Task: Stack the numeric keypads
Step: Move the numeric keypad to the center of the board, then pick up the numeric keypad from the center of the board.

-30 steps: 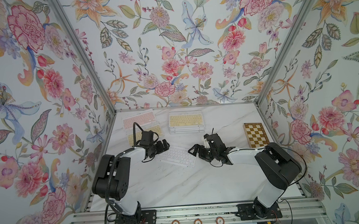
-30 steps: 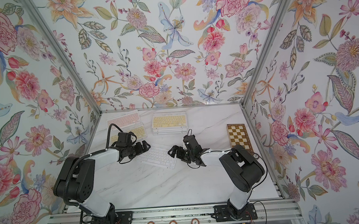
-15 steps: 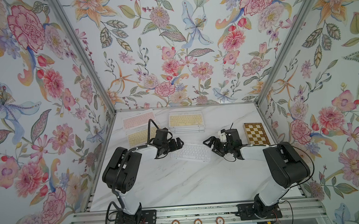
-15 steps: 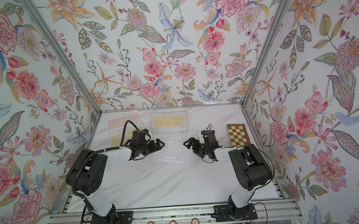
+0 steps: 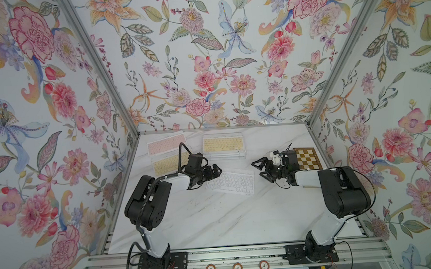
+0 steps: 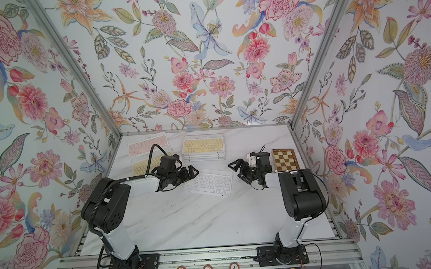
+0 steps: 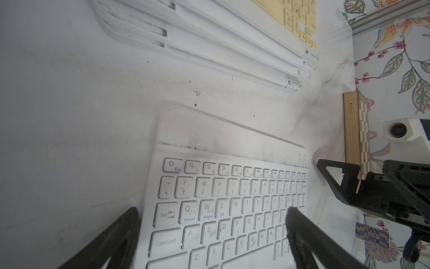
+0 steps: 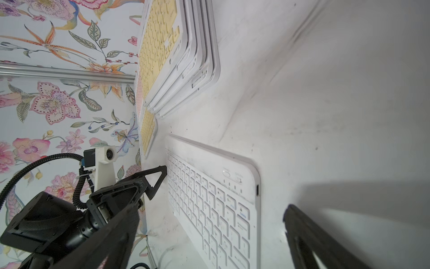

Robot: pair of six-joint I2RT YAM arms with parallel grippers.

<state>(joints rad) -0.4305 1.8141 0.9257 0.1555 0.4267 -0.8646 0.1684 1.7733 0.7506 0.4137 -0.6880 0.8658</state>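
The thin white plastic keypad with white keys (image 5: 231, 181) lies flat and askew on the white marble desk (image 5: 214, 217), mid-frame in a top view, below the pile of keypads topped with yellow keys (image 5: 222, 145). My left claw (image 5: 215, 172) gapes at its left end. My right claw (image 5: 259, 169), also released, hangs clear of its right end. I'd pinch both short ends level, then square it over the pile.

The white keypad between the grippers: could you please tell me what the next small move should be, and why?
Probably ease the right gripper in to the edge of the white keypad. Its jaws are open but short of the keypad, while the open left gripper is at the opposite edge; the keypad lies flat, off the stack.
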